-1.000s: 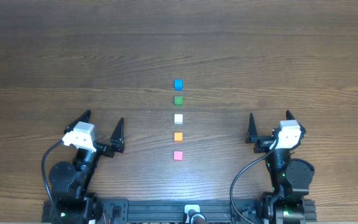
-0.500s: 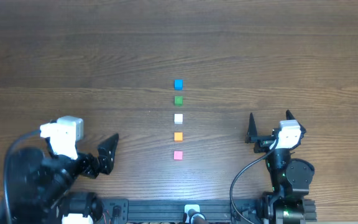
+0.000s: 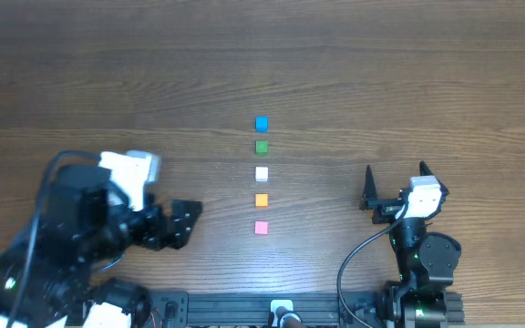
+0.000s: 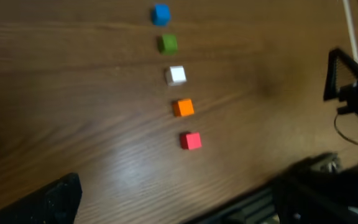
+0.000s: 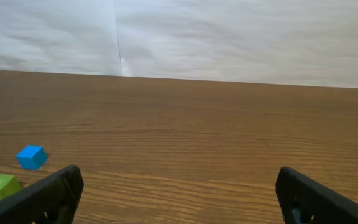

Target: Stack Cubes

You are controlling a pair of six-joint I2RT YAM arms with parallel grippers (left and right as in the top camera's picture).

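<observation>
Cubes (image 3: 262,174) — five small blocks (one straight row) | wood-grain table (image 3: 335,73)

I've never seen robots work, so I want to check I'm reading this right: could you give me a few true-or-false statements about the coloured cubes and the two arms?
1. From the far end towards the arms' bases, the row on the table runs blue cube, green cube, white cube, orange cube, pink cube. True.
2. Two cubes are already stacked. False: all five lie singly, with gaps between them.
3. The right gripper is open and empty. True.
4. An arm is touching the pink cube. False: the left gripper is the nearer one, but it is apart from the cube.
</observation>
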